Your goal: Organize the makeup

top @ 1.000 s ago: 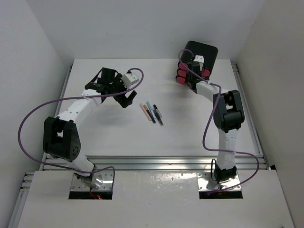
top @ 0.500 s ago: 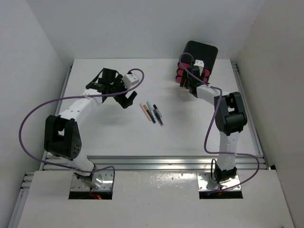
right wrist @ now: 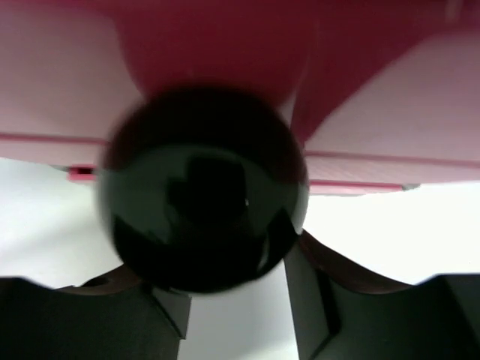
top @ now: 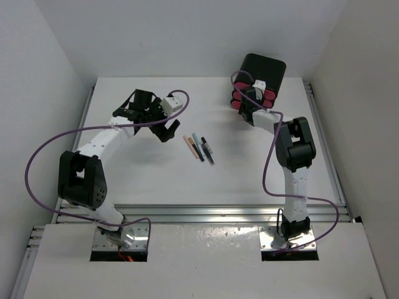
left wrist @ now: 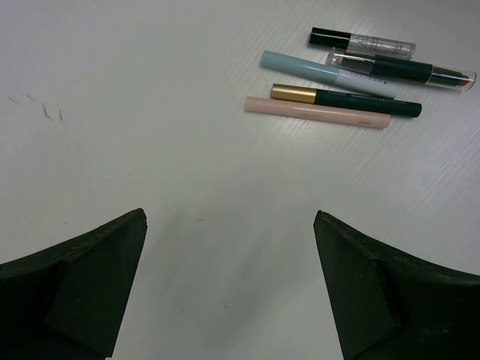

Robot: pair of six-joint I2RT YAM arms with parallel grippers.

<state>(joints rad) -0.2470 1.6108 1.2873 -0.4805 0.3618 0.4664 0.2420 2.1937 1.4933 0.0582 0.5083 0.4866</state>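
Left jaws: spread wide, holding nothing, above open worktop (left wrist: 135, 97); makeup pencils (left wrist: 345, 102) lie just ahead, mid-worktop. Right jaws flank the pink drawer's (right wrist: 60, 82) black knob (right wrist: 202, 187); we cannot tell whether they grip.

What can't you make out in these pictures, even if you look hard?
- Drawer contents: in the top view the black box shows only pink drawer fronts, partly behind the right arm.
- Right gripper: its wrist view is filled by a blurred black knob; whether the fingers clamp it is unclear.
- Pencils: printing too small to read in the left wrist view.
- Left gripper: fingers cut off by the bottom edge.
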